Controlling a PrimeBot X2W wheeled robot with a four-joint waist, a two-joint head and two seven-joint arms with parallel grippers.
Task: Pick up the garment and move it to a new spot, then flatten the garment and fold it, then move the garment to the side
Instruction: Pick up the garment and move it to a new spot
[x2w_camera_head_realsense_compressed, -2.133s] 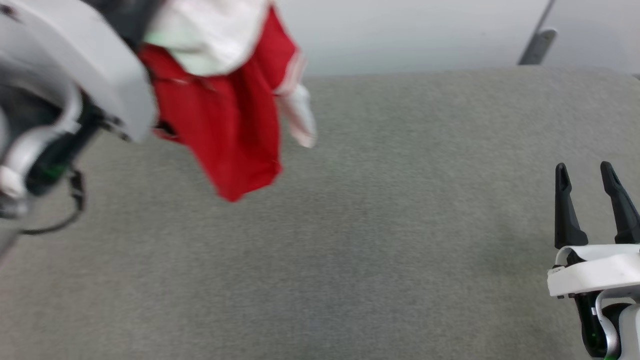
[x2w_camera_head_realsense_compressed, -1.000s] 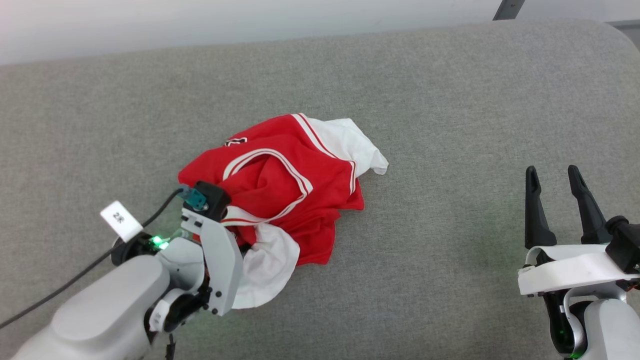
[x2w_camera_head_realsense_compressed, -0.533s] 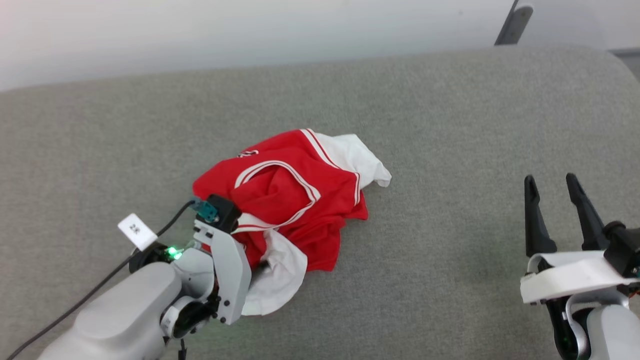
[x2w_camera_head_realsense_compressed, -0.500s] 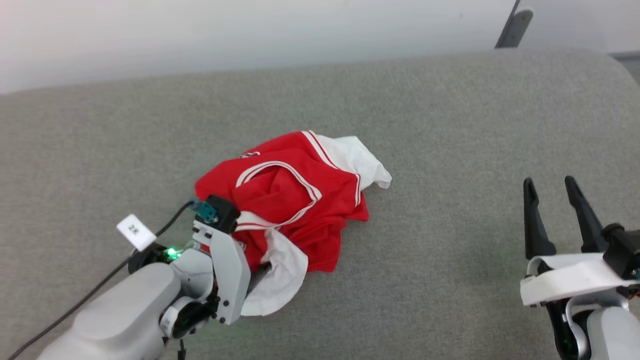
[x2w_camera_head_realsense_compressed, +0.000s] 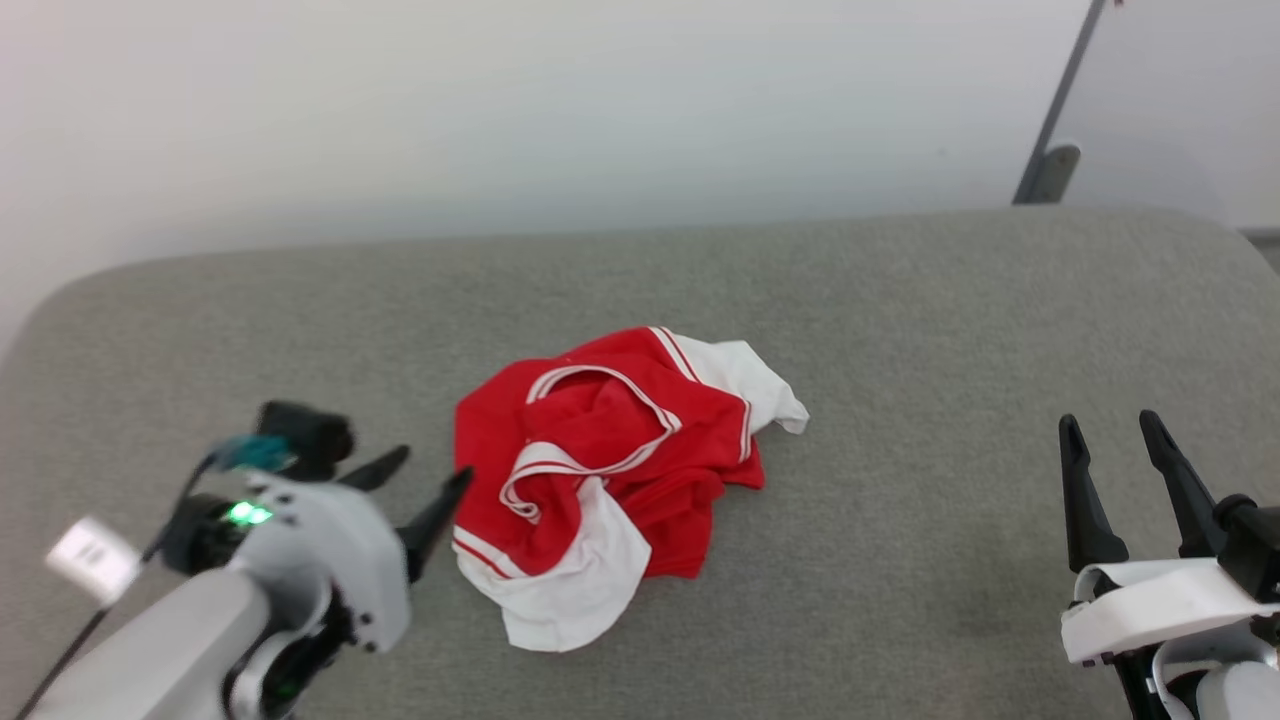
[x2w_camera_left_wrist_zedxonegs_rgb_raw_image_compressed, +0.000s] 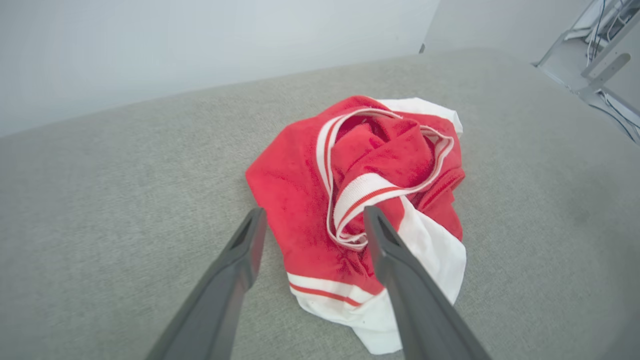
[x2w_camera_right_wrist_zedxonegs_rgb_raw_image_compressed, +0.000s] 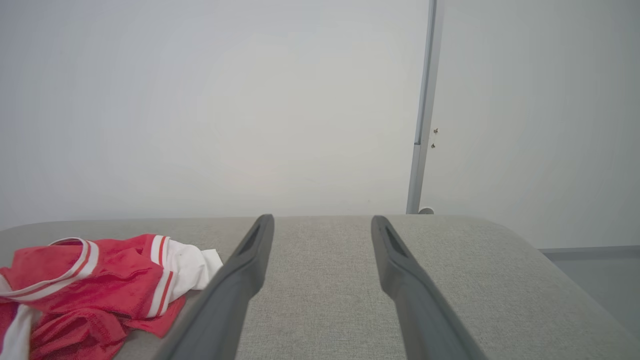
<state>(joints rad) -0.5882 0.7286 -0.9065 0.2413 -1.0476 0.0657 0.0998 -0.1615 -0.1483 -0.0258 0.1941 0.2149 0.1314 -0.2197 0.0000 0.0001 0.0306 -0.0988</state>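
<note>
big grey cloth-covered table top takes up most of the head view, and the garment (x2w_camera_head_realsense_compressed: 600, 470) sits crumpled on it pretty much dead centre, maybe a hair toward 7 o'clock. it looks like thin, floppy knit – light, no stiffness at all, probably a bit slick, so my guess is it'll sag and swing from wherever you pinch it and drag its folds along. i'd go for the doubled-up edges, not the loose middle: the striped neck band (x2w_camera_head_realsense_compressed: 600, 400) or a shoulder seam, one corner per arm, so it hangs open for the flattening step. looks-wise it's a bright red body bunched in on itself, with a white sleeve (x2w_camera_head_realsense_compressed: 570, 590) spilling out at the heap's 6 o'clock and another white sleeve (x2w_camera_head_realsense_compressed: 750, 385) poking out at its 2 o'clock, plus white-and-red stripe trim looping across the top. left gripper (x2w_camera_head_realsense_compressed: 436, 462) is at the heap's 9 o'clock, fingers spread wide with nothing between them, near tip just beside the red edge – can't tell if it touches. right gripper (x2w_camera_head_realsense_compressed: 1109, 422) is way off at 4 o'clock of the head view, also wide open and empty, well apart from the cloth.
</note>
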